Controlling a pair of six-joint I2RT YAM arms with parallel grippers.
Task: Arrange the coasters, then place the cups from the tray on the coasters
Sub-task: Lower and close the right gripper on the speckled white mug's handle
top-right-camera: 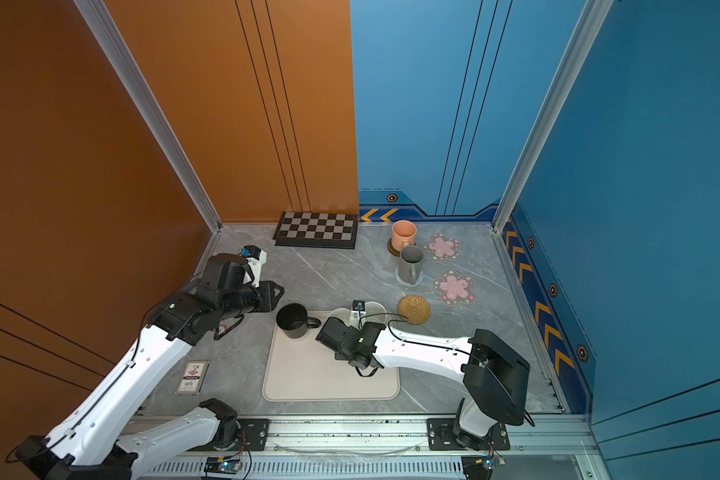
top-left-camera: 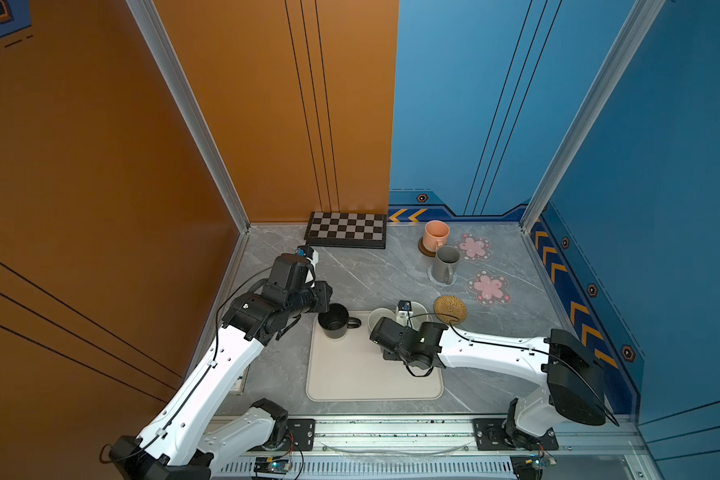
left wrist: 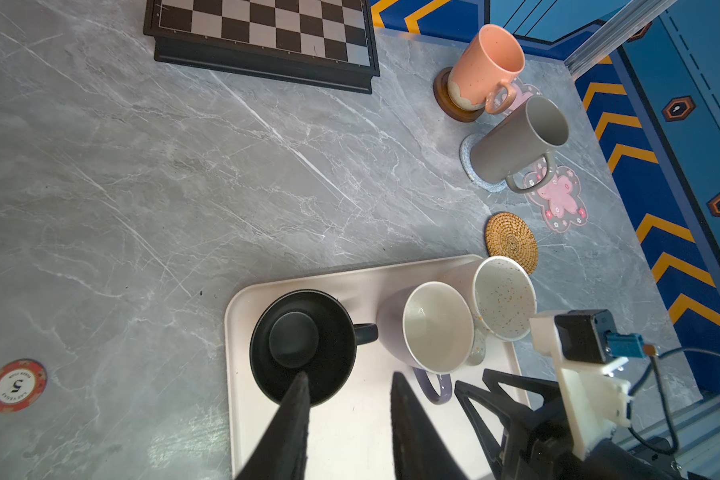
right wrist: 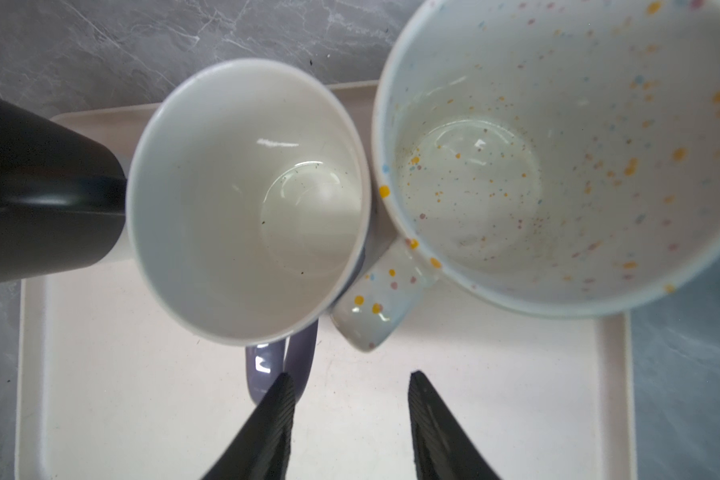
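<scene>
step: moving cups to coasters; two set down, three left on the tray [right wrist: 142, 395].
done: peach mug [top-left-camera: 436, 235] on wooden disc [left wrist: 443, 93], grey mug [top-left-camera: 446, 262] on blue crochet mat [left wrist: 468, 158], far right of counter [left wrist: 184, 166].
waiting: lavender mug [right wrist: 246, 199], speckled mug [right wrist: 558, 158], black mug [left wrist: 300, 345] upright along tray's far edge.
bare: rattan coaster [left wrist: 511, 241], far flower coaster [top-left-camera: 472, 247], near flower coaster [top-left-camera: 488, 287].
right hand [right wrist: 348, 378]: spread, empty, one finger just beside lavender handle.
left hand [left wrist: 348, 376]: spread, empty, over black mug's rim.
next: probably centre on the lavender handle, pinch, lift clear of speckled mug, carry to rattan coaster.
</scene>
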